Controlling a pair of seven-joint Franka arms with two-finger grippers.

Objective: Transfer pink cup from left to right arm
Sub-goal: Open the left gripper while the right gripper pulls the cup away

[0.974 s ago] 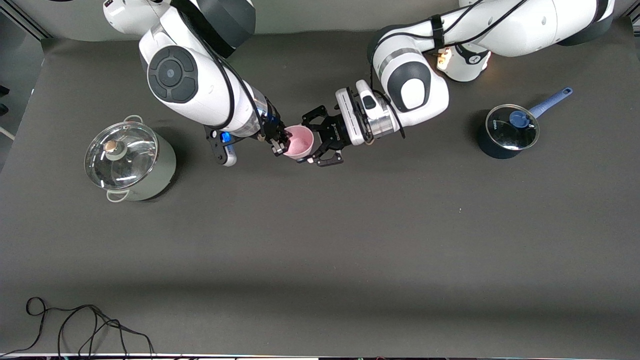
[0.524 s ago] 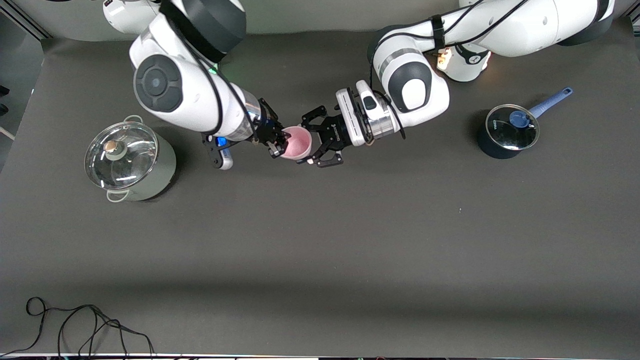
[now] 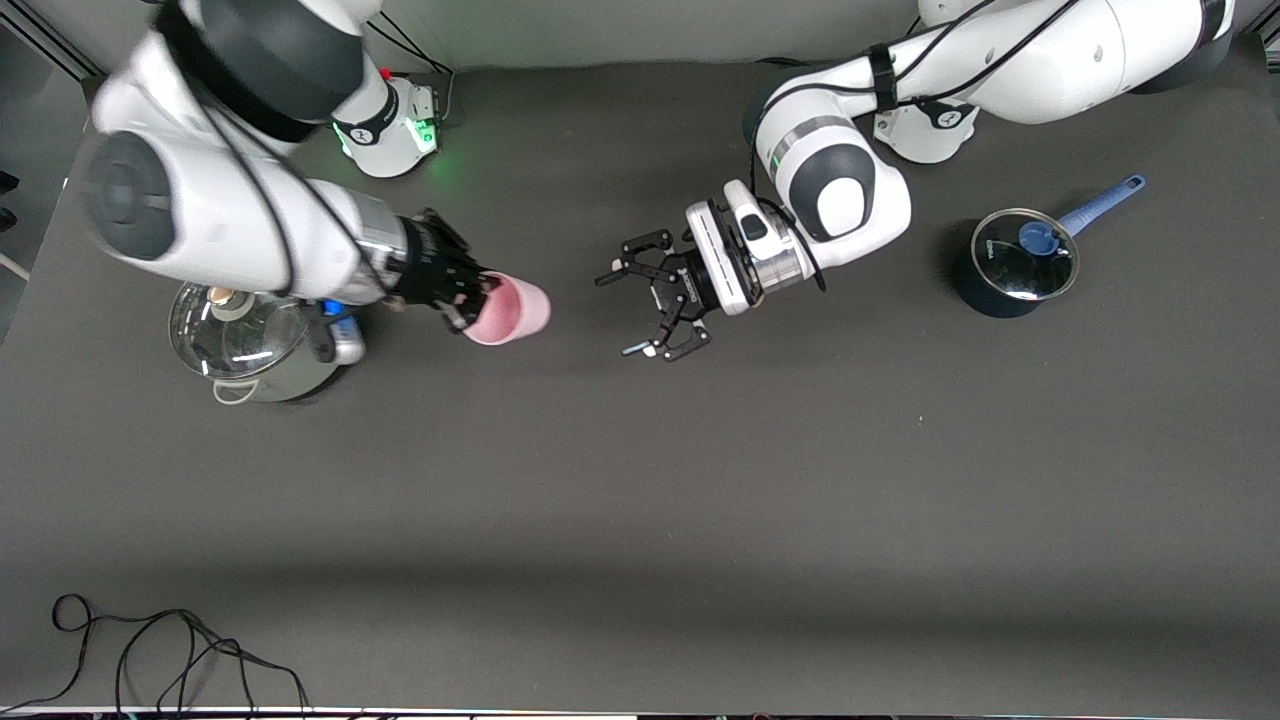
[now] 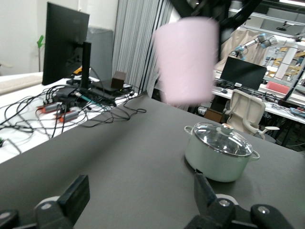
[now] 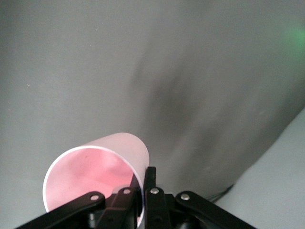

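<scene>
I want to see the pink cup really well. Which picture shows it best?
The front view shows it best: the whole pink cup is sharp, pinched at its rim by the right hand, with the open left hand apart from it. The right wrist view shows only its mouth and part of its side up close. The left wrist view shows it blurry.

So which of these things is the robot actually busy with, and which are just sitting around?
Part of the job:
- pink cup, pinched at its rim by the right gripper, up over the table
- left gripper, open and empty, over the table's middle

Just lying about:
- lidded pale green pot
- dark blue saucepan with glass lid
- black cable at the table's near edge
</scene>
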